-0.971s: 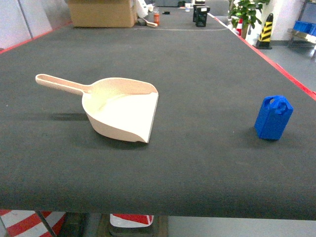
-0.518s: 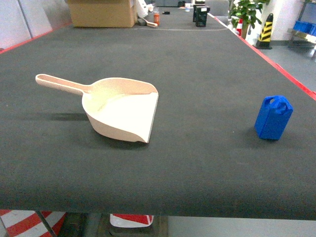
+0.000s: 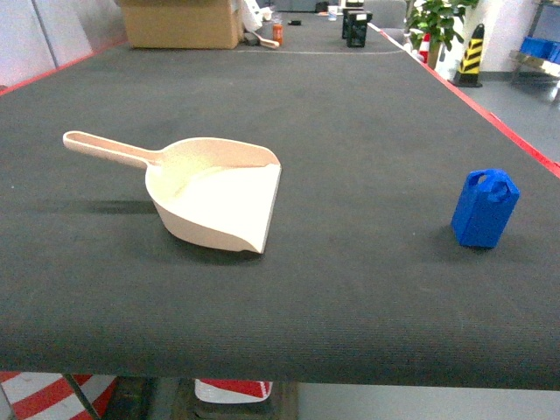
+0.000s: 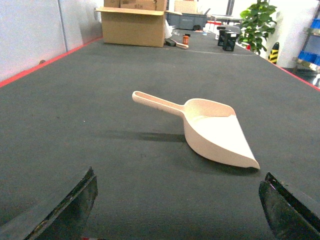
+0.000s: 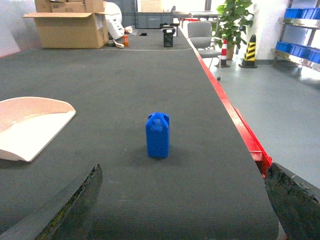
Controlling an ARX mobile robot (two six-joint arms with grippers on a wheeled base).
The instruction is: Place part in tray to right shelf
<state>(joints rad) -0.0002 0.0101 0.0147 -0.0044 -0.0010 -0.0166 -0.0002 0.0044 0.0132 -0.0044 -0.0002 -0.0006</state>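
Note:
The small blue part [image 3: 485, 208] stands upright on the dark table near its right edge; in the right wrist view the part [image 5: 158, 135] is ahead of my right gripper [image 5: 183, 200], which is open and empty. The pale beige tray [image 3: 214, 191] lies left of centre, handle pointing back left, wide lip facing right. In the left wrist view the tray [image 4: 210, 130] lies ahead and to the right of my open, empty left gripper [image 4: 178, 200]. Neither gripper shows in the head view.
The table [image 3: 350, 131] has a red edge strip [image 5: 235, 120] on its right side, with floor beyond. A cardboard box [image 3: 181, 22] and small items stand at the far end. Blue crates sit on a shelf [image 5: 297, 50] at the far right.

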